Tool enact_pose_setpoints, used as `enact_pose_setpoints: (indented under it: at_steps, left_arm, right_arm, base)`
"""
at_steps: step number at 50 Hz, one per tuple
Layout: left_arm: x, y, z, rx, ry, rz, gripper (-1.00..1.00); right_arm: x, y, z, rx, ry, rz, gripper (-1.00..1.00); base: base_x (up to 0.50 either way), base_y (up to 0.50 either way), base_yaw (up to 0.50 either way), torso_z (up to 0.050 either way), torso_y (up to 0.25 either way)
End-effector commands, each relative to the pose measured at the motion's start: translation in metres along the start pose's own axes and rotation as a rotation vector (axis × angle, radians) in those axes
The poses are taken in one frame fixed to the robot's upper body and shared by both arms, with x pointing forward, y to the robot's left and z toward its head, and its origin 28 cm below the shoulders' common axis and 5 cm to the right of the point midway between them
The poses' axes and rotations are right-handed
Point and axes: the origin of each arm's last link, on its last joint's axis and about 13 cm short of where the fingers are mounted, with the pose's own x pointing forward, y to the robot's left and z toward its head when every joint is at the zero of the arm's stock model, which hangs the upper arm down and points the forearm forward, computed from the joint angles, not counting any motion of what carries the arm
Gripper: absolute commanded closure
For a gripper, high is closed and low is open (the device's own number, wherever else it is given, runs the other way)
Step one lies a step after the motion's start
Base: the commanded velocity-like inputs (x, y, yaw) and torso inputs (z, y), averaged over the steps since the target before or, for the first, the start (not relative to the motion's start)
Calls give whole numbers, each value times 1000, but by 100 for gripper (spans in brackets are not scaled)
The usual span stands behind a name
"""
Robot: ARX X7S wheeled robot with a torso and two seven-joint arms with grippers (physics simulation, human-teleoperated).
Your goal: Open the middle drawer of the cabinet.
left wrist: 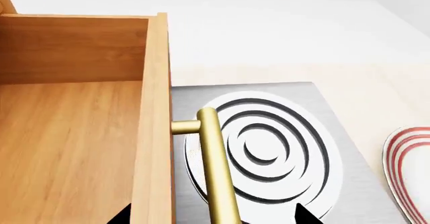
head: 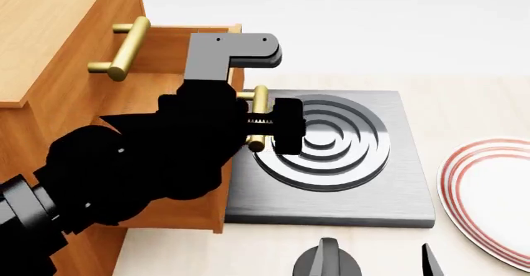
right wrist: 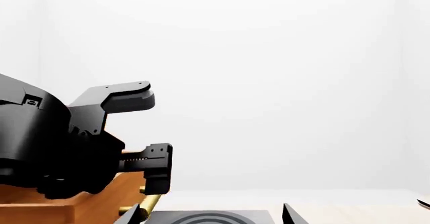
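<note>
The cabinet (head: 49, 15) stands at the left in the head view. Its middle drawer (head: 174, 49) is pulled out over the hotplate, and its plain wooden box (left wrist: 67, 133) lies bare in the left wrist view. My left gripper (left wrist: 213, 216) is open; its fingertips (left wrist: 305, 215) straddle the drawer front and the brass handle (left wrist: 218, 168) without pinching them. In the head view the left gripper (head: 252, 124) sits at the handle (head: 258, 96), with one pad on the hotplate side. Low near the front edge, my right gripper (head: 377, 260) hangs open and empty.
A grey hotplate (head: 364, 183) with ring grooves lies under the drawer front. A red-striped white plate (head: 488, 195) sits to its right. Another drawer's brass handle (head: 126, 46) sticks out farther back. The right wrist view has the left arm (right wrist: 54, 148) above the hotplate (right wrist: 208, 216).
</note>
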Motion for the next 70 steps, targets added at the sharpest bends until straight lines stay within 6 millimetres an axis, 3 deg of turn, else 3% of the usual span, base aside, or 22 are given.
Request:
enact_pose_setpoints:
  at_steps: [1,20,40,63,70]
  left_arm:
    - [-6,-17,-12,-16,37,-64,-100]
    - [-19,-36,-27,-5,33,-134,-100]
    - [-36,-52,-19,-75,-14,-338,-100]
    - [-51,-62,-30,28,-1,-448,-100]
    - [-64,-70,-34,42,-9,-500,-100]
  right_arm:
    - [0,0,0,2,-1,1,-100]
    - [1,0,3,6,-2,1,-100]
    - [2,1,4,5,0,7,-100]
    - [2,1,4,6,0,7,-100]
    - [1,0,4,7,0,6,-100]
  base:
    - [0,0,0,0,0]
    - [0,0,0,0,0]
    - [0,0,0,0,2]
    - [0,0,-1,0,0]
    - [0,0,-1,0,0]
